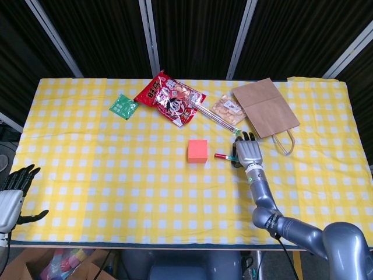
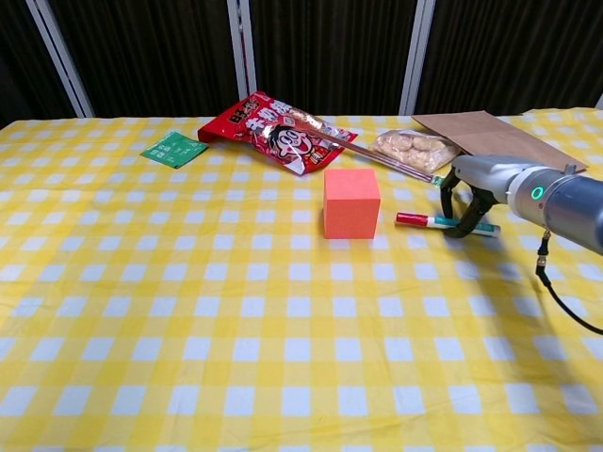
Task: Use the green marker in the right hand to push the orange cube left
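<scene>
One small gap remains: my right hand pinches the green marker, pointing left toward the orange cube.

Marker just right of cube

The head view looks steeply down from above the near edge, taking in the whole yellow-and-white checked tablecloth from edge to edge, with dark curtains across the top of the frame. The chest view sits low and closer, facing across the table at a shallow angle. Both share the table's middle and far part: the orange cube near centre frame and the red snack bag above it.
</scene>
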Motion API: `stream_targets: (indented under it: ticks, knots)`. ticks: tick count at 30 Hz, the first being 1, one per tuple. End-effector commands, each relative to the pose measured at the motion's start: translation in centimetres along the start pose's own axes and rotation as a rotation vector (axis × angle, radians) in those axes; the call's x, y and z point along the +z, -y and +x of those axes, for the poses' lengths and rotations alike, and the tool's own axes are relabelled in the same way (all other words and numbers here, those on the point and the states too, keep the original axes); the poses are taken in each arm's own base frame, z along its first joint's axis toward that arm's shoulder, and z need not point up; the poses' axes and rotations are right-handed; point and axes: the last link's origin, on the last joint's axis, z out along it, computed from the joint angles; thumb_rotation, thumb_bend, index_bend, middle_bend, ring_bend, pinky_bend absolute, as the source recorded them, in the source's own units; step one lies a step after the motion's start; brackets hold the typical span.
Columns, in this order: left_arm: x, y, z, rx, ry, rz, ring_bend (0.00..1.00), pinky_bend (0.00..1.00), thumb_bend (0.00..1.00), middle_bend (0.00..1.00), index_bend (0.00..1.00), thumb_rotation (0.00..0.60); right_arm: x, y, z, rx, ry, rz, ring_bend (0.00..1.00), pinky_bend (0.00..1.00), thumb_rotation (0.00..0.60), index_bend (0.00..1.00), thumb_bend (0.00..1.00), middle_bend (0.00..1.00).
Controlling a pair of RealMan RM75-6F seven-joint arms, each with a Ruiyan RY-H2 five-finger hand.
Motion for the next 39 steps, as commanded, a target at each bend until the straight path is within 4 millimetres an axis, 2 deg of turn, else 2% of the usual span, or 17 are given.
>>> stream_targets:
  ticks: [1,9,13,14,20,24,28,34,39]
  knots:
    - [0.0,0.0,0.0,-0.001,0.000,0.000,0.00,0.00,0.00,0.00,0.00,0.600,-0.1,0.1,0.2,0.005,-0.008,0.006,0.01,0.00,0.600,0.64,0.45,0.26]
    - [0.0,0.0,0.0,-0.006,0.000,0.000,0.00,0.00,0.00,0.00,0.00,0.600,-0.5,0.3,1.4,0.015,-0.047,0.026,0.01,0.00,0.600,0.65,0.47,0.26]
    - [0.0,0.0,0.0,-0.008,0.000,0.001,0.00,0.00,0.00,0.00,0.00,0.600,-0.7,0.0,2.8,0.011,-0.080,0.025,0.01,0.00,0.600,0.65,0.47,0.26]
    - [0.0,0.0,0.1,-0.010,-0.002,0.001,0.00,0.00,0.00,0.00,0.00,0.600,-0.7,-0.5,4.2,0.007,-0.117,0.014,0.01,0.00,0.600,0.65,0.47,0.26]
    - [0.0,0.0,0.1,-0.014,0.002,0.002,0.00,0.00,0.00,0.00,0.00,0.600,-1.4,-1.3,6.4,-0.007,-0.150,-0.002,0.01,0.00,0.600,0.65,0.47,0.26]
    - [0.0,0.0,0.1,-0.015,0.001,0.001,0.00,0.00,0.00,0.00,0.00,0.600,-1.8,-1.5,7.1,-0.012,-0.157,-0.008,0.01,0.00,0.600,0.65,0.47,0.26]
    - [0.0,-0.1,0.1,-0.015,0.001,0.000,0.00,0.00,0.00,0.00,0.00,0.600,-2.2,-1.6,7.0,-0.034,-0.153,-0.005,0.01,0.00,0.600,0.65,0.47,0.26]
    - [0.0,-0.1,0.1,-0.018,0.002,-0.001,0.00,0.00,0.00,0.00,0.00,0.600,-2.4,-1.4,5.1,-0.141,-0.150,0.025,0.01,0.00,0.600,0.65,0.47,0.26]
    - [0.0,-0.2,0.1,-0.019,0.001,-0.003,0.00,0.00,0.00,0.00,0.00,0.600,-2.2,-0.3,3.4,-0.183,-0.139,0.056,0.01,0.00,0.600,0.65,0.47,0.26]
